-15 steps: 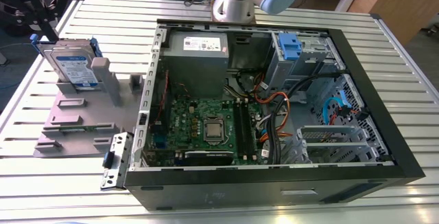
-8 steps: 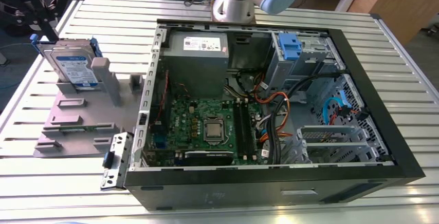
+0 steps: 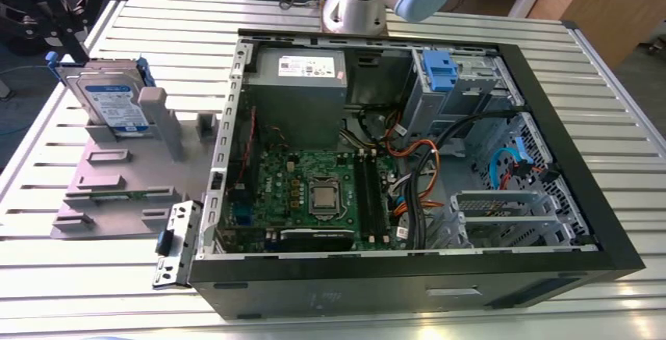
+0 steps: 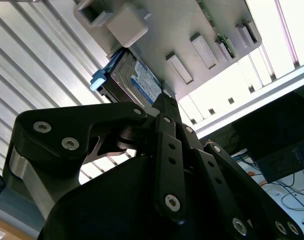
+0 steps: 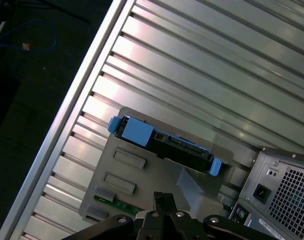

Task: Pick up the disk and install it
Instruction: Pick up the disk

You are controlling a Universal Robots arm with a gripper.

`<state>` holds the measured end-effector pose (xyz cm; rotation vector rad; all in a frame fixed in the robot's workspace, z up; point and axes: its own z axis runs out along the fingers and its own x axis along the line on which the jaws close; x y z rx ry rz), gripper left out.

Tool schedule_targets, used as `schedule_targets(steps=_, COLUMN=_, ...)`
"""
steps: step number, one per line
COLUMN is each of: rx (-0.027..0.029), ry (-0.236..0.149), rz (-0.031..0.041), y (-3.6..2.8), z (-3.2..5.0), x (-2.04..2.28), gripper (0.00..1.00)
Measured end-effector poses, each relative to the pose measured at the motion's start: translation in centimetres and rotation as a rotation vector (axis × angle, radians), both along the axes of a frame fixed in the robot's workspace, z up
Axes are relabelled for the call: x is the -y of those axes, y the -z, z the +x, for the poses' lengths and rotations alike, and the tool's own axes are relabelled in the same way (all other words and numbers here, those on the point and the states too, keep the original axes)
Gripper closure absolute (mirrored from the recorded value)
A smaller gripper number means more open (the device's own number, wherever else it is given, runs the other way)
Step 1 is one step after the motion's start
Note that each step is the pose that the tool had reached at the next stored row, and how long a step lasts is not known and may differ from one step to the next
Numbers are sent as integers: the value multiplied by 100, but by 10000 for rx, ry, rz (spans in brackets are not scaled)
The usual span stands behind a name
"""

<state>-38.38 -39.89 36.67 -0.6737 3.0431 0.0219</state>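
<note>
The disk is a silver drive with a blue-and-white label and blue rails. It stands on edge, leaning in a slot at the back of a grey holder, on the exterior view's left. Both wrist views show it in that holder, as the labelled face and as the dark top edge with blue rail ends. My gripper hangs just above the disk's upper corner, apart from it. In both wrist views its black fingertips lie together, shut on nothing.
The open computer case lies to the exterior view's right of the holder, with a green motherboard, a grey power supply and a blue drive bay. A small green circuit board sits in the holder. Everything rests on a ribbed metal table.
</note>
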Motion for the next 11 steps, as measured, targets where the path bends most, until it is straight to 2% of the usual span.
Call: schedule_targets(steps=11, rx=0, ry=-69, rz=0, y=0, z=0, x=0, gripper=89)
